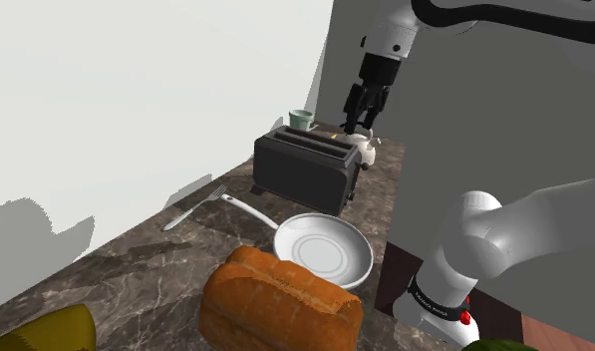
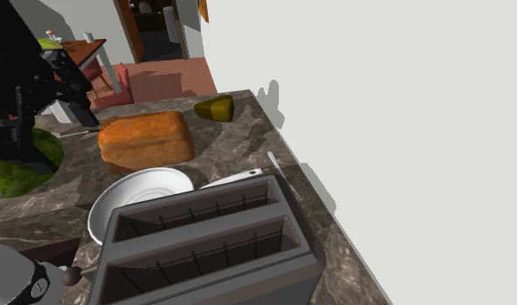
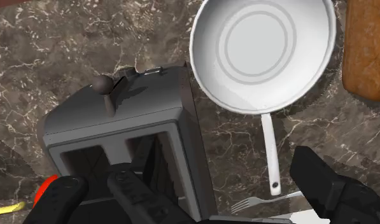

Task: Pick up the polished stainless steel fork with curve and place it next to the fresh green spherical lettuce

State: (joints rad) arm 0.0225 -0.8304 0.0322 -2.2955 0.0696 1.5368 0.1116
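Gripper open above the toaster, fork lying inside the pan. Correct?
Not quite. The fork isn't inside the pan. It lies on the counter beside the pan's handle, as the shoulder view shows. The rest holds: the gripper is open above the toaster.

Toward the worktop's (image 1: 136,284) far end, cup (image 1: 301,119) behind toaster (image 1: 305,172), pan (image 1: 323,251) before it with handle (image 1: 250,210) toward the wall-side edge, fork (image 1: 193,208) along that edge, bread loaf (image 1: 280,304) nearest.
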